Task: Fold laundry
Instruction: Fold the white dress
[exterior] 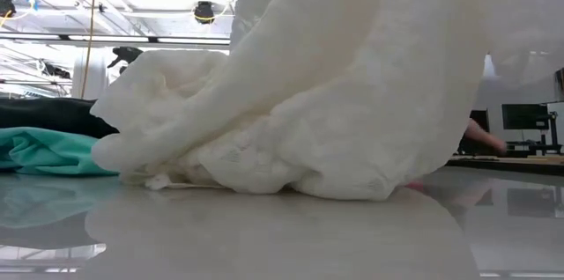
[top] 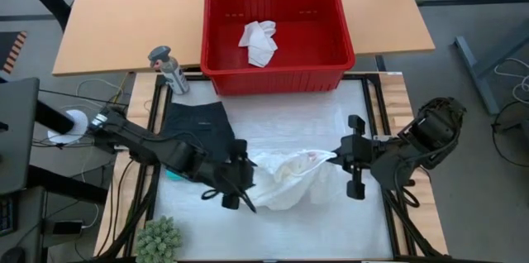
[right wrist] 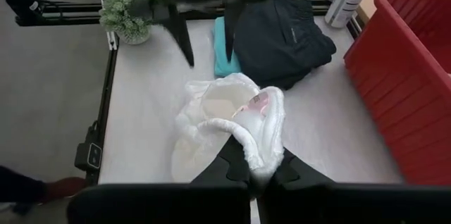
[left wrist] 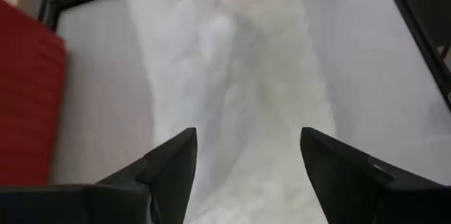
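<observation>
A cream-white garment [top: 289, 179] lies bunched on the white table top; in the low view the garment [exterior: 352, 95] rises toward the right. My right gripper [right wrist: 258, 171] is shut on its right end. My left gripper [left wrist: 246, 157] is open and hovers over the garment's left end [top: 254, 182], its fingers on either side of the cloth without plainly touching it. A folded black garment [top: 198, 126] lies on a teal one [top: 171, 174] at the table's left. Another white cloth [top: 259, 41] lies in the red basket. My right gripper pinches the garment's thick rolled edge [right wrist: 255, 146] at its right end between the two fingers. The fingers come from the table's right, slanting down. That end is lifted, and the rest of the garment [right wrist: 204, 122] sags slack onto the table.
The red basket [top: 277, 77] stands at the far edge. A spray bottle [top: 169, 69] stands left of it, and a small green plant [top: 157, 240] sits at the near left corner. Bare table top [top: 331, 222] lies near and right of the garment.
</observation>
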